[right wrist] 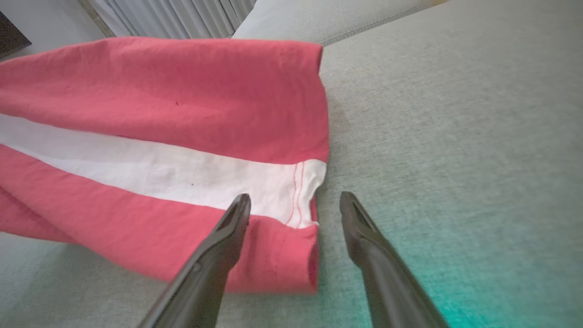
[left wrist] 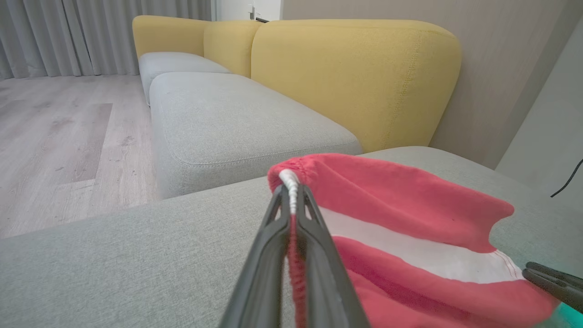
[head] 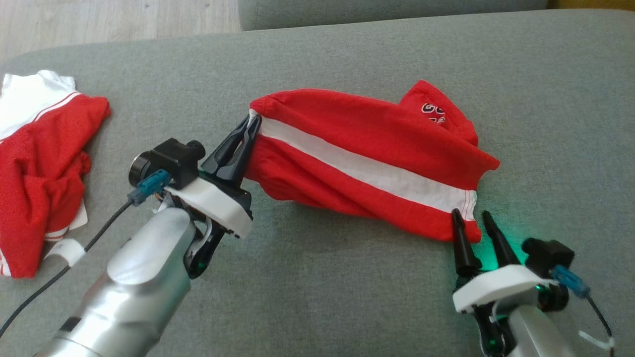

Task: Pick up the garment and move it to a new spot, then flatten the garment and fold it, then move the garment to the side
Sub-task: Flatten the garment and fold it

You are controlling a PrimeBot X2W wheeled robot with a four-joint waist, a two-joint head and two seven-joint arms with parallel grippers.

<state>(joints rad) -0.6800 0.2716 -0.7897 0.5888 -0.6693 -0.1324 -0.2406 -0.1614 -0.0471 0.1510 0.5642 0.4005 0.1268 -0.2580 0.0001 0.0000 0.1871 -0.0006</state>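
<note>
The left gripper [head: 253,124] pinches the gathered waistband of a red cotton garment with a white stripe [head: 367,153], lying mid-cushion on the grey fabric sofa seat [head: 317,297]. The right gripper [head: 471,214], jaws wide, straddles the hem corner; closing squarely on both layers should allow a flat stretch.

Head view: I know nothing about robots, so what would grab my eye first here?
The red garment with a white stripe, stretched across the middle of the grey cushion. The left gripper is shut on its gathered end, while the right gripper stands open at the opposite hem. A second garment, red and white, lies crumpled at the far left.
</note>
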